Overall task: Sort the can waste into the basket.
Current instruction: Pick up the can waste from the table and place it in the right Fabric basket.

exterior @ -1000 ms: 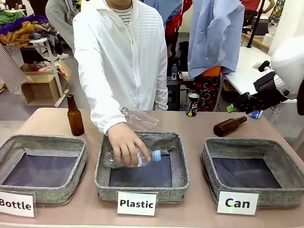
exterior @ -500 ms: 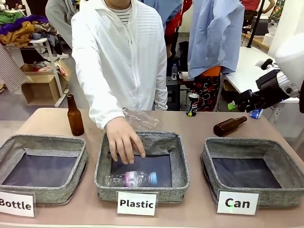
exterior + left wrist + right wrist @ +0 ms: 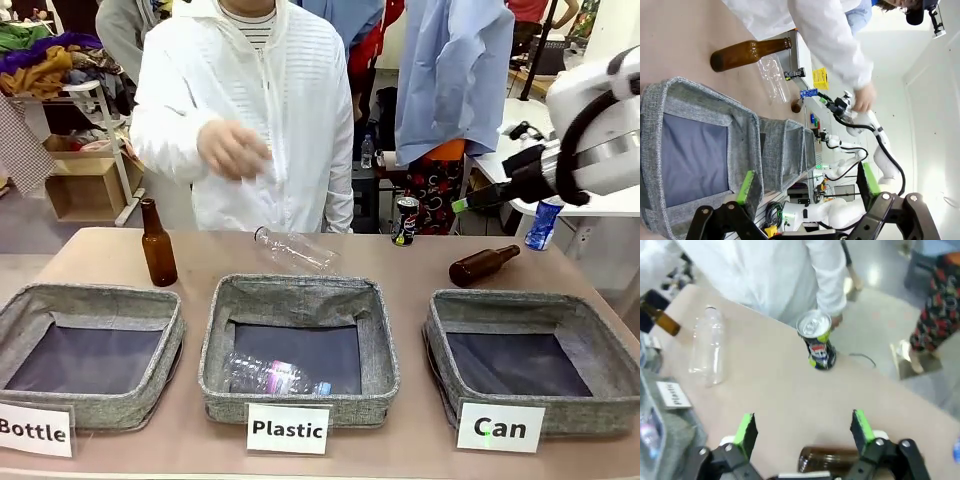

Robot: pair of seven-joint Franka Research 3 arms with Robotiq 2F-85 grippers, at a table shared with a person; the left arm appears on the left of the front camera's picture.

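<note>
bottle point(image 3: 270, 375) now in plastic bin point(image 3: 300, 290); person point(image 3: 260, 120) pulled back. right hand point(image 3: 802, 427), fingers apart, swung toward crushed can point(image 3: 817, 342). left hand point(image 3: 807, 181) apart too. blue can point(image 3: 544, 222) also outside basket point(image 3: 440, 345).

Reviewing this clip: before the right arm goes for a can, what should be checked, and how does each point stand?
1. right gripper open: ok.
2. silver-and-black can upright, in plain sight ahead of the gripper: ok.
3. Person's raised hand away from both cans: ok.
4. Can basket has room inside: ok.
5. Descent free of the lying brown bottle: cannot tell; it lies just below the gripper.
6. blue can free to grasp: cannot tell; it stands close behind the arm.
</note>
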